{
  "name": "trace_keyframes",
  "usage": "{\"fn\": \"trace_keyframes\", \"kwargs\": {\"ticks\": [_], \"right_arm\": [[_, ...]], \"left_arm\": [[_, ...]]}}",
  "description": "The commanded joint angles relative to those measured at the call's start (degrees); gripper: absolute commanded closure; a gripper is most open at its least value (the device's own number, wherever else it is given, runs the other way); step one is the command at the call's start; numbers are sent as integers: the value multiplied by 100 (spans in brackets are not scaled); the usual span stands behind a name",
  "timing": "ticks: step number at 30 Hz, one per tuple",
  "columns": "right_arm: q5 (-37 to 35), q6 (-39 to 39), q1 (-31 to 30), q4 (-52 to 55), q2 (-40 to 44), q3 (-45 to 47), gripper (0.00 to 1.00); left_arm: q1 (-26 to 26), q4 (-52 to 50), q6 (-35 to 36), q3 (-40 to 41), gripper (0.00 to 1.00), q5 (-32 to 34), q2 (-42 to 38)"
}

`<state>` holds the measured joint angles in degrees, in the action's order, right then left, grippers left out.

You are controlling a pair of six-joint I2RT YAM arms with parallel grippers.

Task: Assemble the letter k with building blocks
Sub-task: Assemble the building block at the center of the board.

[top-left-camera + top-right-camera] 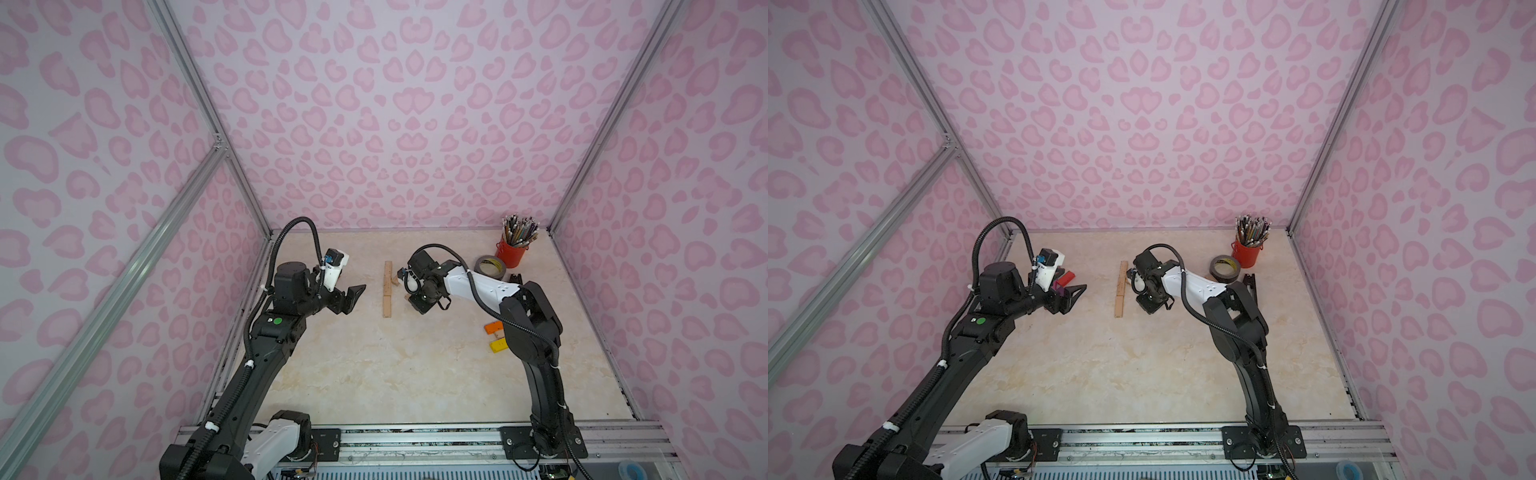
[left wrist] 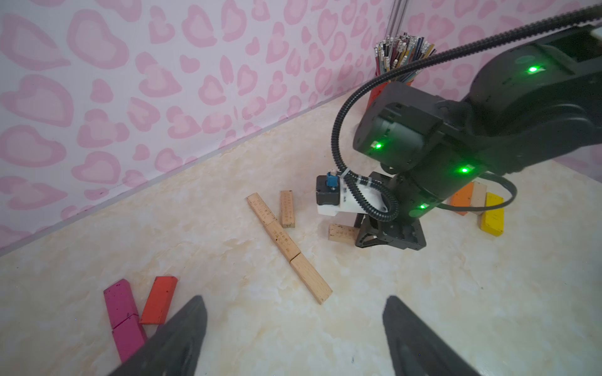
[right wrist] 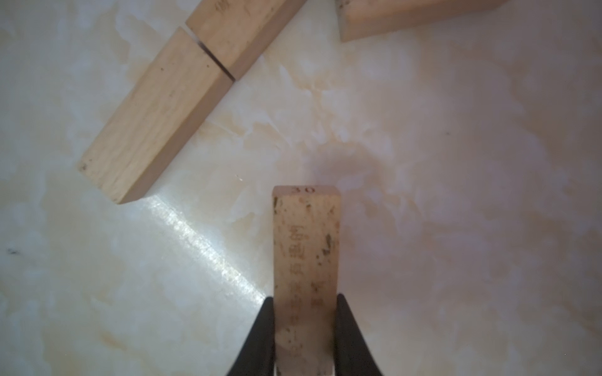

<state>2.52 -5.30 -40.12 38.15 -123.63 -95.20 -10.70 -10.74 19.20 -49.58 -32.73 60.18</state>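
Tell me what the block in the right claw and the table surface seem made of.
Block in the right claw: likely bare light wood, matte, with dark specks and printed marks. Table surface: perhaps glossy marble-pattern laminate; a bright glare streak shows.

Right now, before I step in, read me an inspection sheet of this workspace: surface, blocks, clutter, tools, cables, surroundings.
Surface: marbled table, nothing spilled.
Blocks: three wood blocks in a line, a fourth close beside; two magenta and a red near left arm; orange and yellow by right arm.
Clutter: tape, pencil cup at the back.
Tools: left tool open, empty; right tool shut on a speckled block.
Cables: black hose looped on each arm.
Surroundings: pink patterned walls, metal frame.
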Motion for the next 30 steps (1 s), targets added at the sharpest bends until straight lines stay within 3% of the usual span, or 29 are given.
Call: {"fn": "trace_keyframes", "kwargs": {"ticks": [1,8,12,14,21,30], "right_arm": [[-3,-252,4,157,-253,-223,84],[107,-659,-5,308,-655,-658,77],[109,-710,2,351,-726,-865,60],[121,-742,2,343,-680,-882,57],[177,-586,98,299,-568,-807,66],[362,-429,109,228,-664,-764,70]], "left_arm": [[-20,89,418,57,13,-348,-23],[-20,98,523,103,13,-221,20],[-20,100,514,92,13,-73,128],[-16,73,509,59,13,-40,192],[42,90,479,39,13,-84,275],[68,81,462,39,13,-102,274]]}}
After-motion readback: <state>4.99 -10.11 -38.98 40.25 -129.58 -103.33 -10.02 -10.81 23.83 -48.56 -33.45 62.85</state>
